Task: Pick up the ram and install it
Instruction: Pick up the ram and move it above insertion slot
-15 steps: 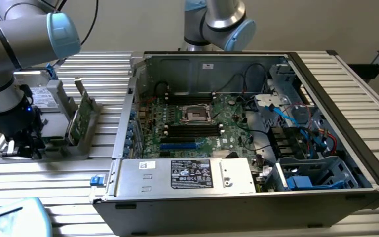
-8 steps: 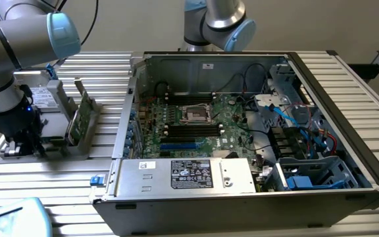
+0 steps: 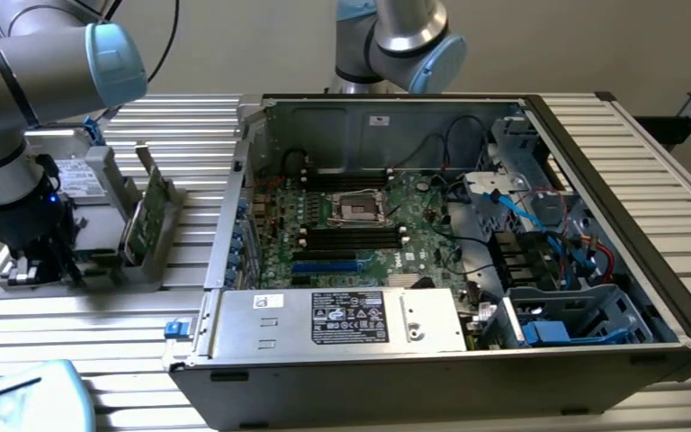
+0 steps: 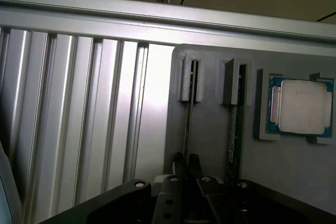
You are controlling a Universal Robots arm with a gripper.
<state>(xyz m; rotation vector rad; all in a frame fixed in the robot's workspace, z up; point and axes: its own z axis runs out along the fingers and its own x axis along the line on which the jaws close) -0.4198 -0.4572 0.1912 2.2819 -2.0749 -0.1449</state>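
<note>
Surface: slatted aluminium, carrying everything below.
Computer case: lies open, taking the middle and the exterior view's right.
Arm: at the exterior view's left, wrist pointing down over the holder, well apart from the case.
Motherboard: flat in the case floor. The long black memory slots sit beside the processor socket, and no green stick is seen in them.
Holder: grey block on the surface, just beside the case's outer wall, with two pairs of guide posts and one square pocket.
Processor chip: silver, seated in the pocket, untouched.
Ram: thin and edge-on, standing in the guide farther from the processor chip. It has not been lifted out.
Second stick: in the neighbouring guide, between the ram and the chip, and apart from the pincer.
Pincer: down on the near end of the ram. Its fingers stand close on either face of the stick, so it reads as pinched onto the ram.
Step in hand (judgement): the pick-up, at the moment of taking hold. Installing is not yet begun.
Next move calls for (judgement): a firm, square pinch and a pull in line with the guide posts, so the stick neither tilts nor catches its neighbour.
</note>
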